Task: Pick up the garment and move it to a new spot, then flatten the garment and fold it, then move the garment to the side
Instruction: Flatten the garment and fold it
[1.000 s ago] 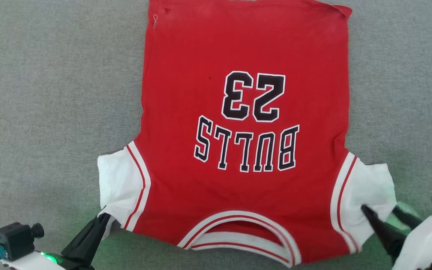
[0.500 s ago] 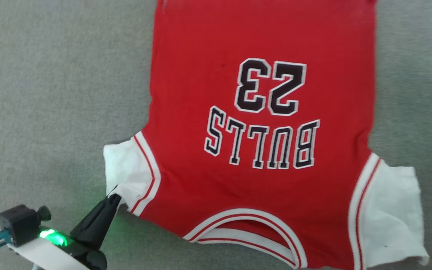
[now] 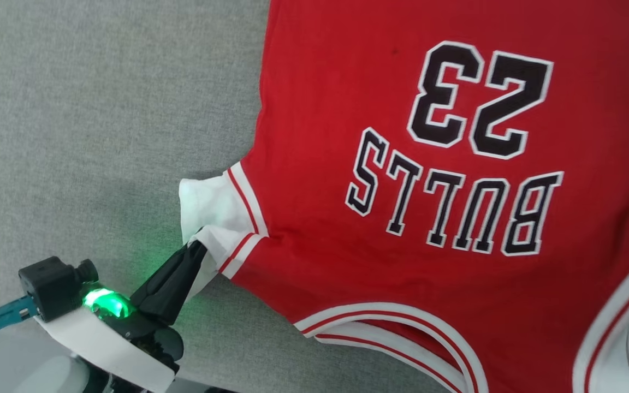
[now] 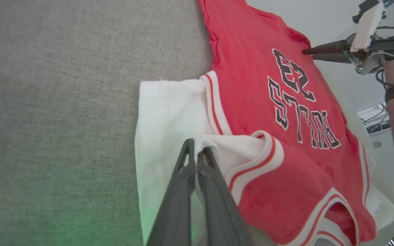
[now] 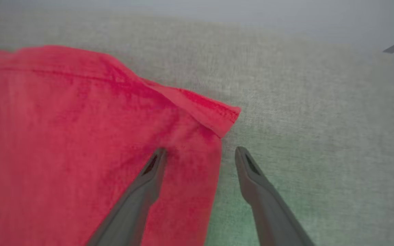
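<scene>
grey woven cloth surface (image 3: 74, 109) all around, and the garment (image 3: 402, 262) lies front-up on it, filling my head view from the centre out to 3 o'clock. black lettering (image 3: 451, 207) reads upside down to me, so the striped collar (image 3: 391, 327) sits toward 6 o'clock and the body runs off past 12.

left gripper (image 3: 197, 250) sits at 7 o'clock, green light (image 3: 104, 303) glowing on its wrist. its fingers are pressed tight together, pinching the white sleeve (image 3: 211, 202) at its lower corner. on the left wrist camera i see that corner lifted and bunched toward the red shoulder, with the rest of the sleeve flat underneath.

right gripper (image 5: 199, 152) is over at the far bottom corner of the garment, jaws spread wide, nothing between them. one finger sits above the red cloth, the other above the grey surface, straddling the garment's side edge. a small flap of hem (image 5: 214, 116) is turned over at 12 o'clock from those tips. whether the fingers touch the cloth, i cannot tell.
</scene>
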